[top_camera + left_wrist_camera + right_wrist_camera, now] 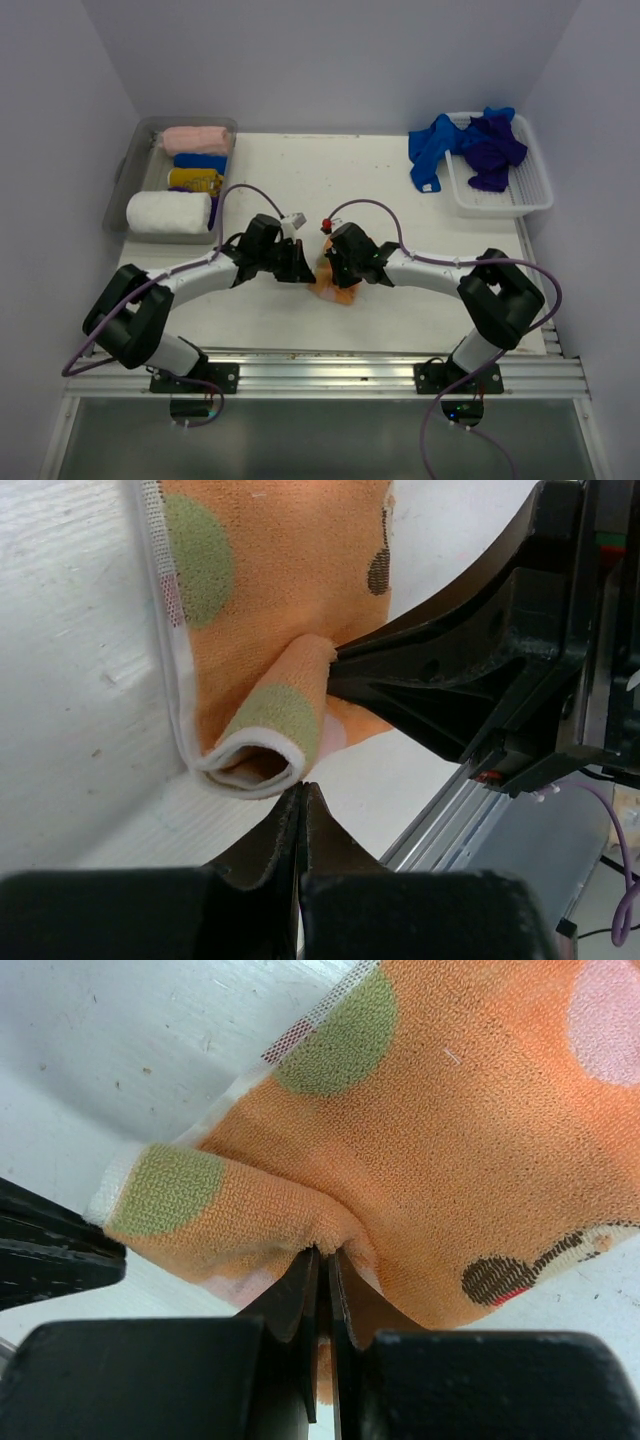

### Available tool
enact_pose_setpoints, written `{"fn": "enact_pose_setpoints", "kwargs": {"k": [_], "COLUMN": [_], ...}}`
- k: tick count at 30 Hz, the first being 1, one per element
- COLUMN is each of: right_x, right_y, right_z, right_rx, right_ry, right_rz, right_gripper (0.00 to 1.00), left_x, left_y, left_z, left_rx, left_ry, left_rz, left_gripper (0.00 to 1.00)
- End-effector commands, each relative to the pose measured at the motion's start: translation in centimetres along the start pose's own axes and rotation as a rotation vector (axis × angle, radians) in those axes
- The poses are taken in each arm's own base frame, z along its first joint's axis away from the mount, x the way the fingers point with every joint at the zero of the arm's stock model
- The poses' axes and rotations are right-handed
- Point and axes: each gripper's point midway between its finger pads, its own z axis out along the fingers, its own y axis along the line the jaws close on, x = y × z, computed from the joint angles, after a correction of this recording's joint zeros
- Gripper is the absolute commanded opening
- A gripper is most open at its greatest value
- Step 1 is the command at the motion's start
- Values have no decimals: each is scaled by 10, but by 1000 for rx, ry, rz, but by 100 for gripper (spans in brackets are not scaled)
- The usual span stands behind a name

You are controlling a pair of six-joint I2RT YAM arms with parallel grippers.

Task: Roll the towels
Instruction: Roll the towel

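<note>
Orange spotted towel lies mid-way across the worktop, bunched between left claw and right claw; from the left wrist, the left claw is pressed together on nothing, tips touching the curled hem; from the right wrist, the right claw is nipped tight on the curl's fold; rolling looks barely begun; the next move calls for pushing the curl evenly forward, keeping it tight.

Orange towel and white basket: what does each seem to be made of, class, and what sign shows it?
The orange towel looks like terry-type cloth, matte, by its fine looped weave and soft fold. The white basket is probably moulded plastic, fairly smooth, judging by its slotted walls.
</note>
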Motion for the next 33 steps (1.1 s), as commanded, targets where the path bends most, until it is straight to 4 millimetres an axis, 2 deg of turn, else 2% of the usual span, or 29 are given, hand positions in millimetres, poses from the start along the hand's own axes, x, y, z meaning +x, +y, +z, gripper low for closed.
{"fn": "enact_pose_setpoints", "kwargs": {"k": [1,5,6,10,14,16,18,19,23,25,30,33], "right_x": [16,18,17,14,-4,-10,-15,-14,-9,-6,-8,-3], "right_y": [-8,-12,-12,-22,-21,-16,-14,-4,17,13,-6,-15], "right_z": [8,6,3,-11,-42,-56,-62,-63,-49,-41,-37,-30], "right_rx": [16,36,36,86,132,130,147,134,106,134,184,204], "right_ry": [43,43,38,14,-52,-87,-106,-109,-77,-62,-72,-55], "right_rz": [10,9,8,1,-16,-16,-24,-48,-111,-115,-84,-83], "right_gripper": [0,0,0,0,43,48,49,48,26,18,17,17], "left_x": [-12,-15,-12,-3,-3,-5,-5,-5,-5,-8,-11,-13], "left_y": [-20,-6,6,31,28,25,26,26,22,20,19,17], "left_z": [7,16,22,36,41,42,42,43,42,40,38,37], "left_rx": [115,54,4,-76,-58,-53,-56,-56,-44,-46,-52,-50], "left_ry": [-41,-47,-36,-3,0,-2,3,8,14,10,11,13], "left_rz": [50,17,-1,-25,-29,-25,-25,-23,-23,-17,-4,6], "left_gripper": [0,0,0,0,0,0,0,0,0,0,0,0]}}
